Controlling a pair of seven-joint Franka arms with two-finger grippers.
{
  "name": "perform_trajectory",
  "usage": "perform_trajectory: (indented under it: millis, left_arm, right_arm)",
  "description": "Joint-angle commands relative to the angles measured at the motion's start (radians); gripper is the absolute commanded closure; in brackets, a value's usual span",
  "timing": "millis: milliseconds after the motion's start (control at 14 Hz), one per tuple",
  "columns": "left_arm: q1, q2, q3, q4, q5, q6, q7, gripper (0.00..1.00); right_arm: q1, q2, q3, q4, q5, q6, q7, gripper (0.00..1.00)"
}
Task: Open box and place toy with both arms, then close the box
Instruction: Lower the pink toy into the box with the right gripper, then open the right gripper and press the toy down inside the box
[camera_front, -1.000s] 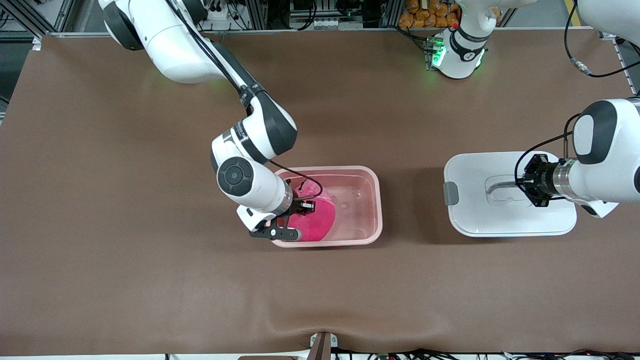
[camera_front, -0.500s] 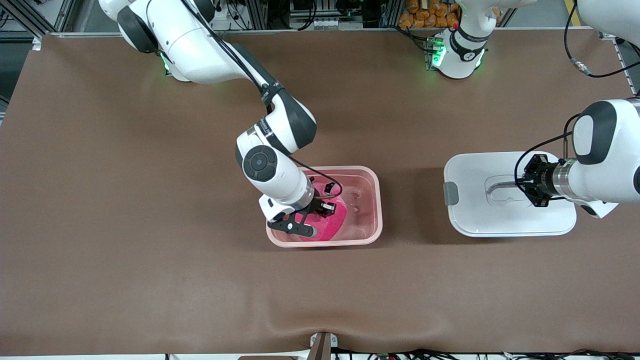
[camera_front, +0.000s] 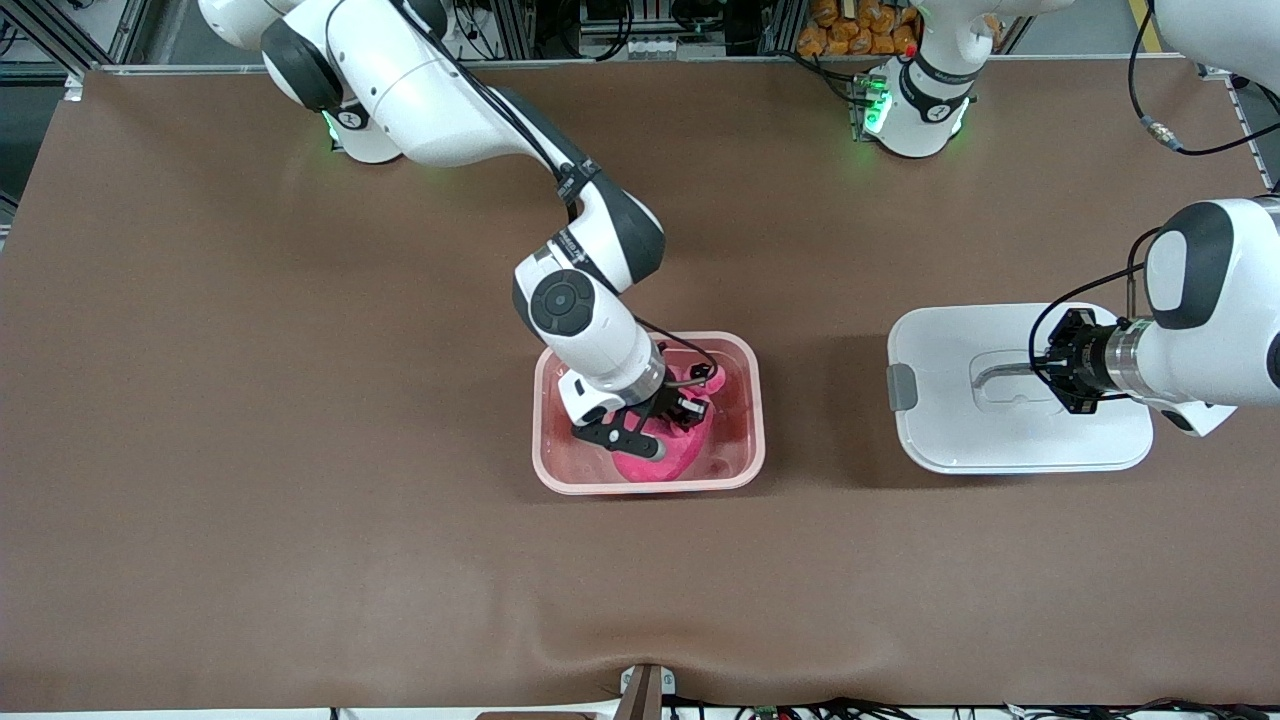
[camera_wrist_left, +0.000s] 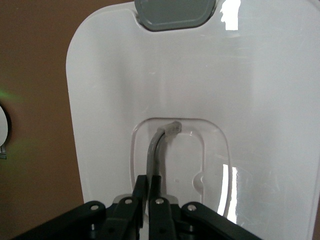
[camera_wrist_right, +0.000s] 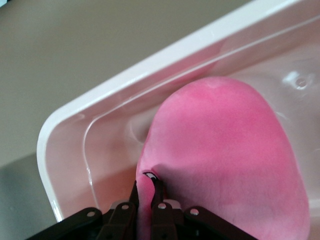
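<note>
I see the toy pinched by my right gripper down inside the open box mid-counter, unreleased, while my left gripper clamps the handle of the removed lid, closing still ahead.

We had the front view high across the table, facing both arm bases and taking in the whole top. Left wrist view sat close above the left gripper, looking down on the lid just under its fingertips. Right wrist view looked past the right gripper into the box. Front view shared both spots.
</note>
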Motion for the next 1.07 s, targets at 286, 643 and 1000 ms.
perform_trajectory:
  millis: [286,643,1000]
  left_arm:
    - [-0.001,-0.001,-0.003,0.006,0.022,0.004,-0.015,1.00]
    - [-0.003,-0.001,-0.003,0.006,0.022,0.004,-0.016,1.00]
    - [-0.001,-0.001,-0.003,0.006,0.022,0.004,-0.016,1.00]
  right_arm:
    - [0.035,0.073,-0.003,0.028,-0.011,0.120,0.037,1.00]
    - [0.032,0.088,-0.004,0.028,-0.012,0.124,0.029,0.81]
    - [0.027,0.087,-0.006,0.028,-0.040,0.122,-0.012,0.00]
